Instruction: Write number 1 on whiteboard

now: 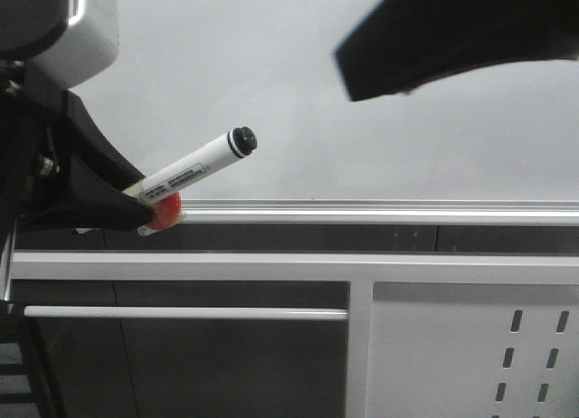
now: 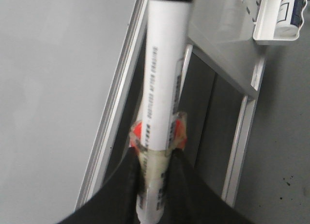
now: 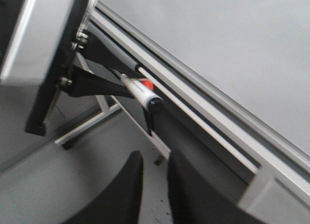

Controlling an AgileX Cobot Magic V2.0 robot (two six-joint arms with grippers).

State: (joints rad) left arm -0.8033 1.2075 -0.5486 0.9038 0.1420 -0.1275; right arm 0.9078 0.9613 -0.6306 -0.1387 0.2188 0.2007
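Left end effector [image 1: 136,210]: I see it at about 8 o'clock in my front view, black fingers clamped tight on a white marker [image 1: 194,169]; the left wrist view shows the two fingers [image 2: 123,185] pinching the barrel from both sides.
Marker: it is tilted, its black end [image 1: 242,140] pointing toward 2 o'clock; a printed label runs along the barrel, and a band of clear tape with an orange-red patch [image 1: 163,210] wraps it just at the grip.
Marker versus board: from the front the black end shows against the whiteboard [image 1: 298,83], but I cannot tell whether it touches the surface.
Whiteboard: a big pale grey panel filling the upper half of my front view, with its silver rail [image 1: 380,207] running across the middle.
Number 1: I find no stroke on the board surface that I can see in any view.
Perforated panel [image 1: 479,350]: white metal with slots, at 5 o'clock in the front view, below the rail.
Tray [image 2: 271,20]: in the left wrist view, a white tray is fixed to that panel with a white bottle [image 2: 293,10] in it.
Right end effector [image 3: 155,185]: its two dark fingers stand close together with a narrow gap and nothing between them; from the front only a blurred dark shape [image 1: 452,38] shows, at 1 o'clock.
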